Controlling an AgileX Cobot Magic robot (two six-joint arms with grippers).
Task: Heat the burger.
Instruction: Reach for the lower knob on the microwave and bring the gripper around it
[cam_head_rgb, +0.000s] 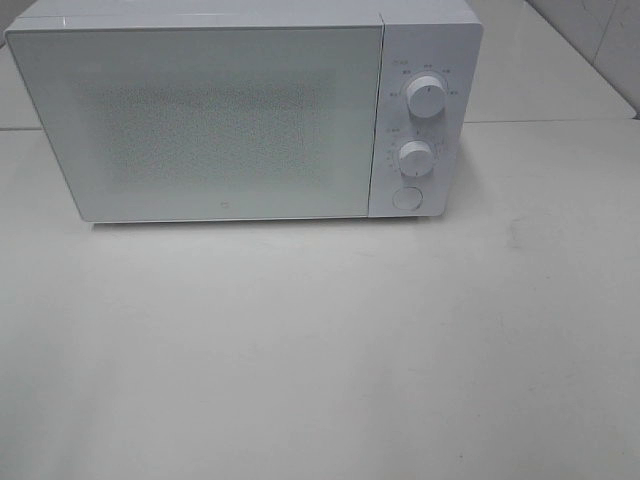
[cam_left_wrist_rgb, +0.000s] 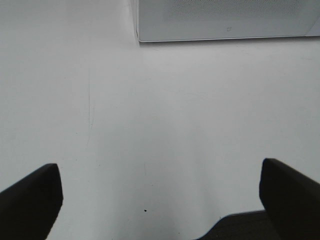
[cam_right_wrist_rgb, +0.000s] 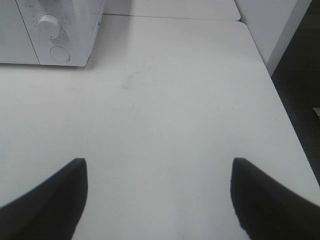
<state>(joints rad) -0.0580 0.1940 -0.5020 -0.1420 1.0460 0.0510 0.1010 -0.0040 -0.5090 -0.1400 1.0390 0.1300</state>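
Before the closed microwave (cam_head_rgb: 220, 120), left tool (cam_left_wrist_rgb: 159, 172) and right tool (cam_right_wrist_rgb: 158, 166) hang spread above open tabletop (cam_head_rgb: 320, 360).

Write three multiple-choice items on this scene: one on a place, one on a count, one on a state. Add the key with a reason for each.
1. In the high view, on which side of the microwave door is the control panel?
A) left
B) right
C) above it

2. How many rotary knobs does the panel carry?
A) one
B) four
C) two

3. The door is:
A) shut
B) swung wide open
C) taken off

Key:
1 B, the panel runs down beside the door's right edge.
2 C, an upper knob and a lower knob sit above a round button.
3 A, the door lies flush with the front and no interior shows.
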